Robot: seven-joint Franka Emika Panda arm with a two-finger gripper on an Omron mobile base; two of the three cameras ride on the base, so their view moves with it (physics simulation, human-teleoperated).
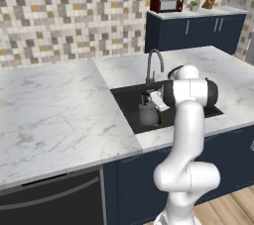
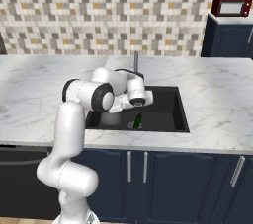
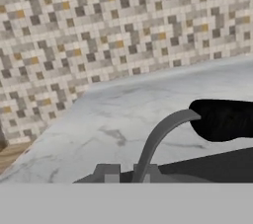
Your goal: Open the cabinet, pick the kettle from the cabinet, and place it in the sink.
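Note:
The grey metal kettle (image 1: 147, 115) hangs upright inside the dark sink (image 1: 126, 101), just in front of the arched silver tap (image 1: 154, 63). My gripper (image 1: 147, 100) sits right over the kettle and is shut on its arched top handle (image 3: 159, 139), which rises between my fingertips (image 3: 106, 173) in the hand view. From the right base view my own arm hides part of the kettle, and the sink (image 2: 170, 112) shows behind it. The cabinet is out of view.
A small green object (image 2: 138, 121) lies on the sink floor beside the kettle. White marble counter (image 1: 54, 105) spreads to the left. A red microwave (image 1: 166, 2) stands on a navy cabinet at the back right. A tiled wall runs behind.

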